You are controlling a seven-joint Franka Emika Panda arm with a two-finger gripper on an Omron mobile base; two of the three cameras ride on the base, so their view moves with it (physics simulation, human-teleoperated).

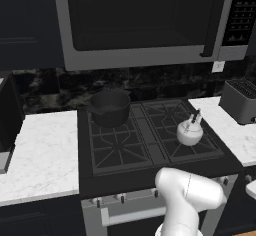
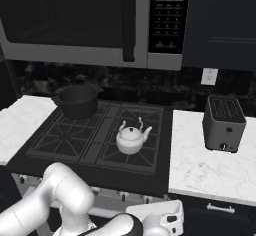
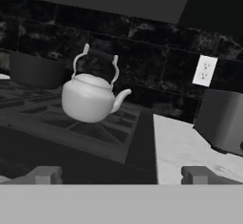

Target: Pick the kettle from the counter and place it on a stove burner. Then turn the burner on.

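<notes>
On the left, a marble table point(image 1: 45, 155) is flanking a black cooktop. A dark saucepan point(image 1: 109, 107) is sitting on the cooktop's rear left grate, at about 10 o'clock from the kettle point(image 1: 190, 131). The kettle is resting upright on the front right burner point(image 1: 192, 142), spout pointing right in the hand view. A microwave point(image 1: 145, 20) is hanging above at 12 o'clock. At 3 o'clock, a toaster point(image 2: 224, 124) is standing on the right table. The pincer point(image 3: 121, 175) is hovering low before the stove, fingers point(image 3: 45, 174) spread apart, gripping nothing.
</notes>
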